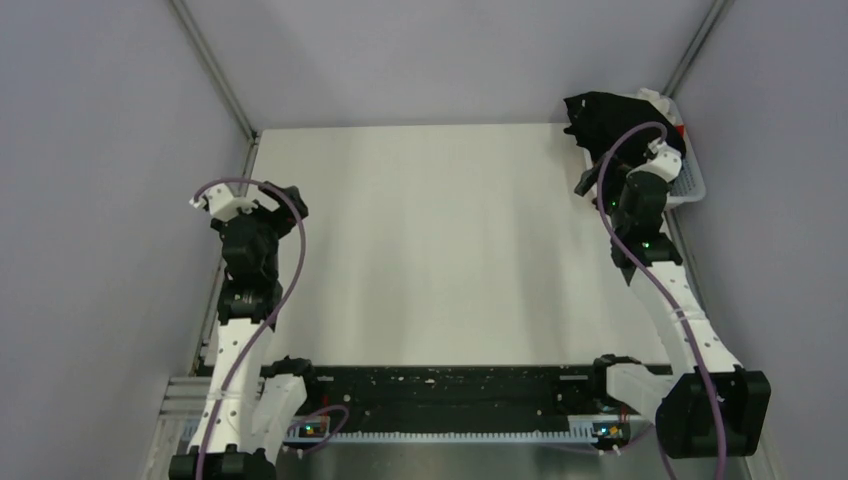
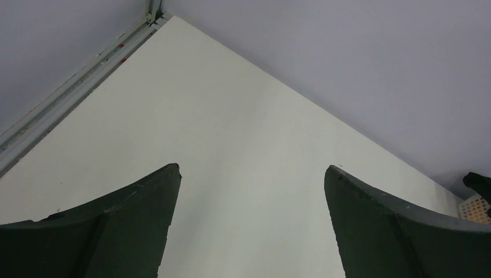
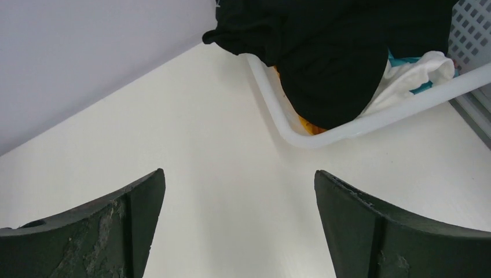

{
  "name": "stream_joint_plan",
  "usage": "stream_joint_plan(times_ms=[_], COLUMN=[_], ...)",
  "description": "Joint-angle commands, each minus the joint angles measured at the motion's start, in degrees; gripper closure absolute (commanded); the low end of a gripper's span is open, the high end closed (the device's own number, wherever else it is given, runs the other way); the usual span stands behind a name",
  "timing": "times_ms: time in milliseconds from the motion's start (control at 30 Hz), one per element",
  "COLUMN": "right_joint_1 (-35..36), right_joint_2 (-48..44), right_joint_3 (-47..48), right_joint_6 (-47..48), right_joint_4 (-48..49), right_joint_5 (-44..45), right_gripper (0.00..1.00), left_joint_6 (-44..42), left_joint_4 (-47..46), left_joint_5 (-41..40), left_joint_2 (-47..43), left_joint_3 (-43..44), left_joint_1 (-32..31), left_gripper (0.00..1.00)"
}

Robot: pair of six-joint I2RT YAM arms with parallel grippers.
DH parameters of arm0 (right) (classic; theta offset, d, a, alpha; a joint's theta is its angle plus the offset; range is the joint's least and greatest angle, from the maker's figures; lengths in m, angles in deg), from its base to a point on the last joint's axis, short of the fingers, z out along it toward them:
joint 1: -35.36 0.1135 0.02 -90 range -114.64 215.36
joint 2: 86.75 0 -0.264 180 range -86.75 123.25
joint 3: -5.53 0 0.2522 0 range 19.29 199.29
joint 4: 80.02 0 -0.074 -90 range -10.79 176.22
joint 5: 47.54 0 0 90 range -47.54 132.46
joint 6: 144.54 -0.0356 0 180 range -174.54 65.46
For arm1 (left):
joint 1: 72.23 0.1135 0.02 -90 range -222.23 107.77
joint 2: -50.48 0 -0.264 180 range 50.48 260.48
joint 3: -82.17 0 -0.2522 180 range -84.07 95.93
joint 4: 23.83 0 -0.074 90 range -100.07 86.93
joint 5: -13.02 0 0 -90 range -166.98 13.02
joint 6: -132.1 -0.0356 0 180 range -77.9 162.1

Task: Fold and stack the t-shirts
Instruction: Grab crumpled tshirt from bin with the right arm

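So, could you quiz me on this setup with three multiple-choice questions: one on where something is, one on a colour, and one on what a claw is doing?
1. Where does the basket stand?
A) far right corner of the table
B) middle of the table
C) near left corner

2. What colour is the top t-shirt in the basket?
A) green
B) black
C) purple

3. How is the right claw?
A) shut on a shirt
B) open, holding nothing
C) shut and empty

Answers:
1 A: the top view shows the basket at the far right corner.
2 B: the top t-shirt is black and hangs over the rim.
3 B: its two fingers stand wide apart over bare table.
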Motion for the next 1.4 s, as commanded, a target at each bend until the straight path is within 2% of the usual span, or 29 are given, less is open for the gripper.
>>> stream_joint_plan(times_ms=[0, 167, 400, 633, 867, 967, 1000, 1067, 1133, 1267, 1367], right_joint_1=[-0.12, -0.20, -1.42, -4.66, -6.16, -6.46, -6.46, -6.46, -6.46, -6.46, -6.42], right_joint_2=[1.90, 5.93, 21.60, 39.88, 56.72, 59.54, 59.90, 59.68, 58.40, 53.81, 48.65], right_joint_3=[5.18, 10.12, 28.38, 42.78, 58.20, 60.16, 59.97, 59.91, 60.42, 62.20, 63.29], right_joint_6=[0.65, 4.37, 7.45, 9.70, 9.91, 10.14, 10.33, 10.37, 10.82, 12.58, 13.64], right_joint_4=[-2.18, -4.71, -14.39, -17.24, -21.02, -18.26, -16.99, -15.17, -14.81, -14.74, -14.75], right_joint_5=[2.38, 2.07, 3.60, -0.23, 6.05, 6.14, 6.32, 7.55, 7.98, 8.39, 3.36], right_gripper=[0.01, 0.01, 0.01, 0.01, 0.13, 0.27, 0.38, 0.72, 1.00, 1.00, 1.00], left_joint_6=[1.18, 3.25, 6.17, 7.23, 7.02, 6.78, 6.65, 6.30, 5.81, 5.79, 5.44], left_joint_4=[1.66, 2.61, 4.68, -0.31, 3.25, 3.70, 3.82, 4.76, 5.98, 4.58, 3.93], left_joint_5=[-0.41, -2.08, -4.71, 1.75, 1.39, 1.02, 0.50, -1.50, -3.22, -3.21, -5.18], left_joint_2=[0.63, 1.21, 2.10, 2.78, 5.61, 5.85, 5.84, 5.80, 5.68, 5.20, 5.36], left_joint_3=[3.79, 4.14, 3.48, -0.54, 1.11, 1.26, 1.30, 1.77, 2.65, 2.21, 2.01], left_joint_1=[0.11, 0.09, 0.15, 0.17, 0.20, 0.20, 0.20, 0.20, 0.20, 0.20, 0.20], left_gripper=[0.01, 0.01, 0.01, 0.01, 0.01, 0.01, 0.01, 0.01, 0.01, 0.01, 0.01])
